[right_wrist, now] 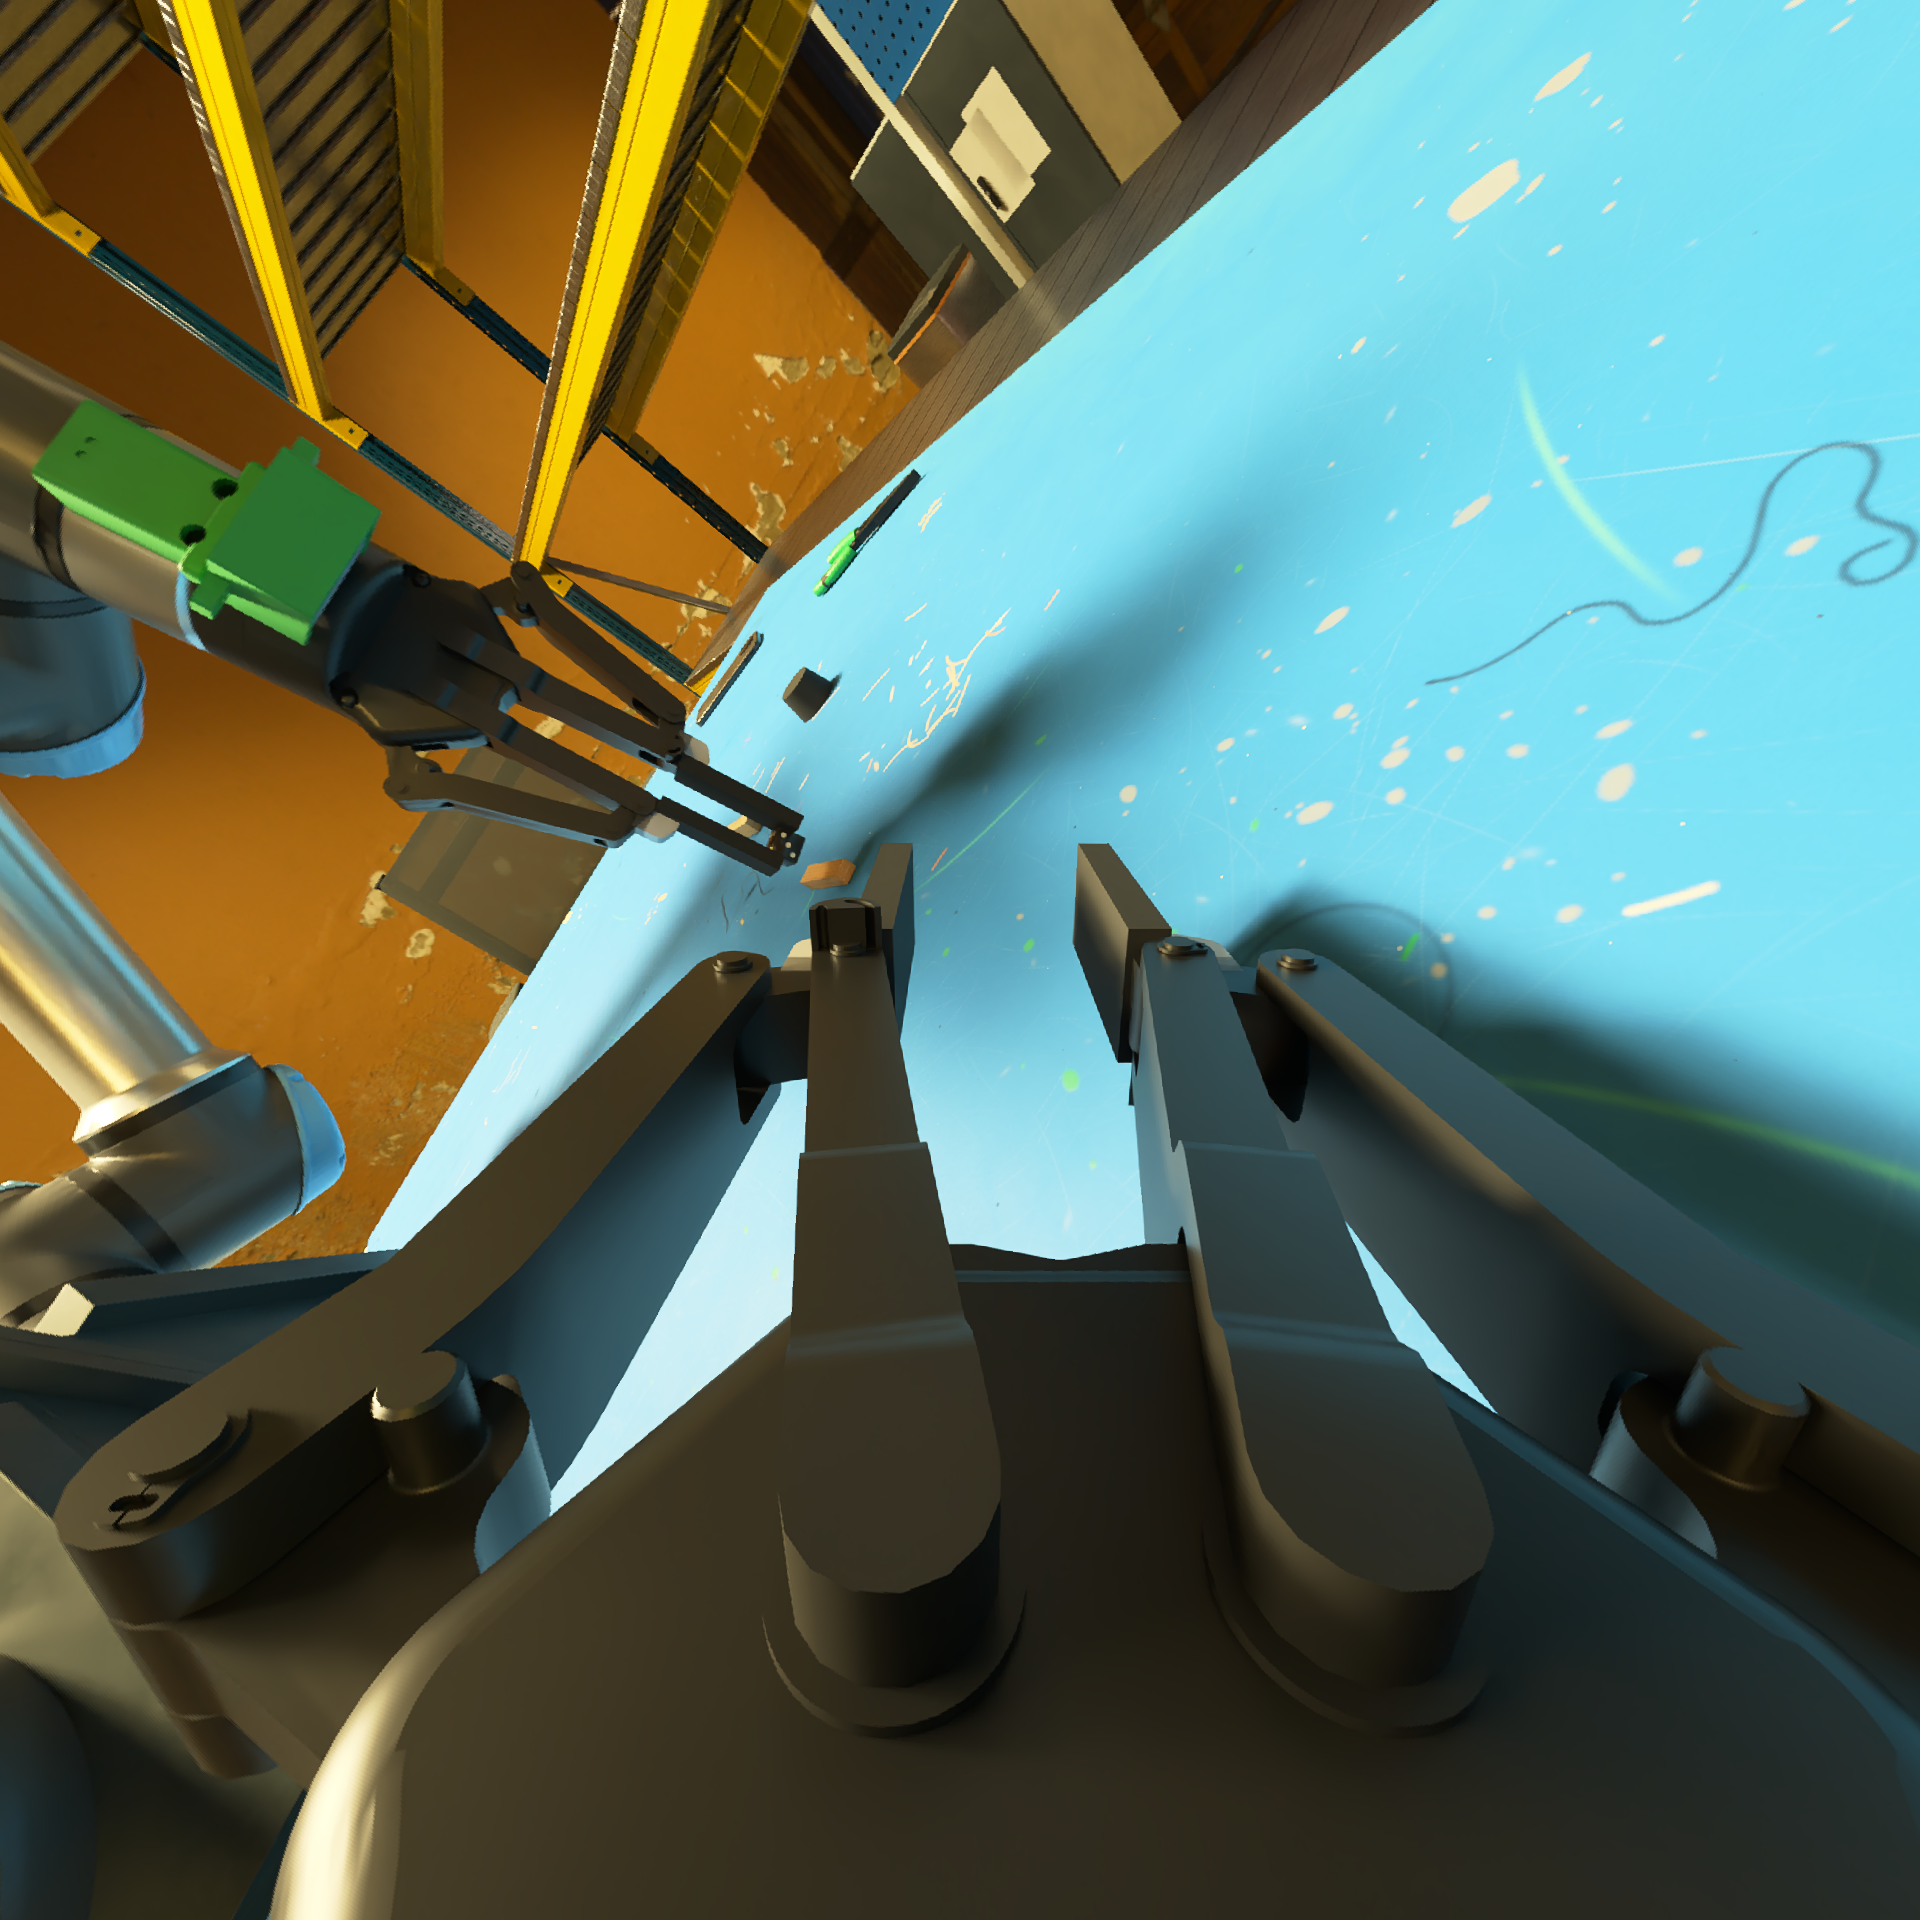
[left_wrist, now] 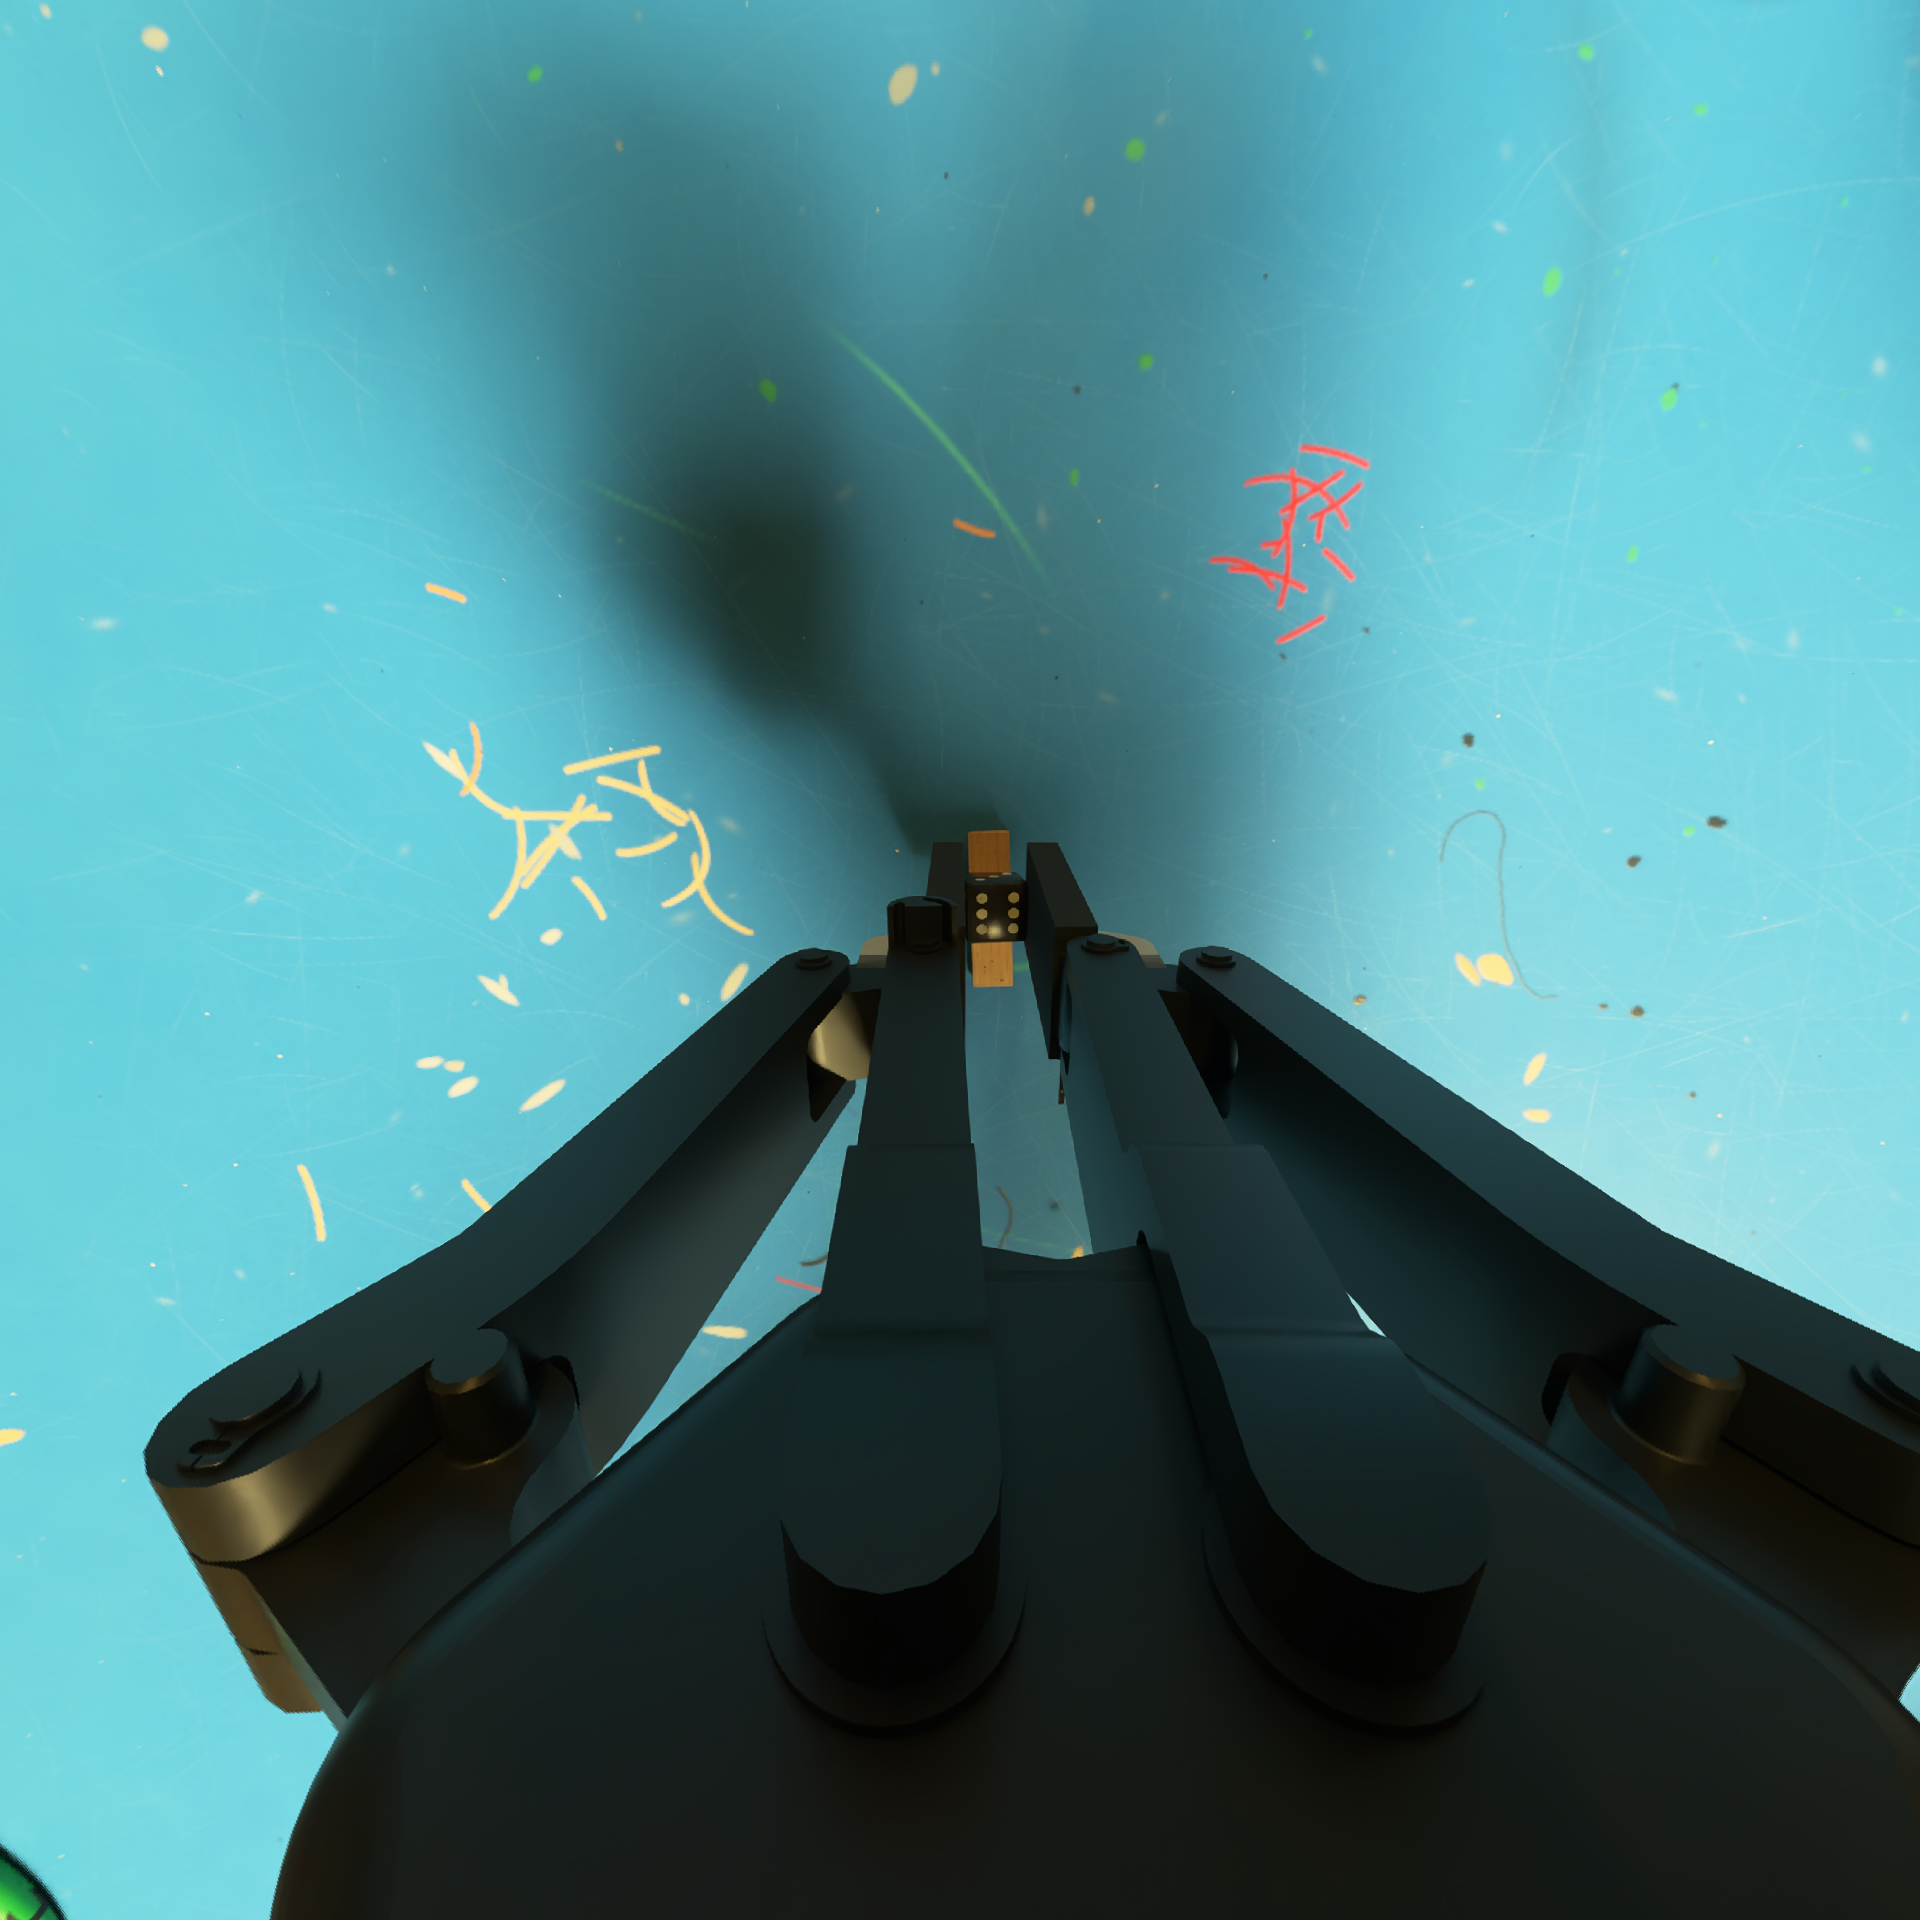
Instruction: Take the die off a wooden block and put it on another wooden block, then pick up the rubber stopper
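Your left gripper [left_wrist: 994, 906] has its fingers clamped on the small black die with pale pips [left_wrist: 995, 906] — directly over the tan wooden block [left_wrist: 989, 854] on the blue paint-flecked bench [left_wrist: 312, 520]. Your right gripper [right_wrist: 992, 894] hangs with fingers spread, empty; no readable writing.

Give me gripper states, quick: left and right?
Left gripper: closed on the die, above a wooden block.
Right gripper: open, holding nothing.
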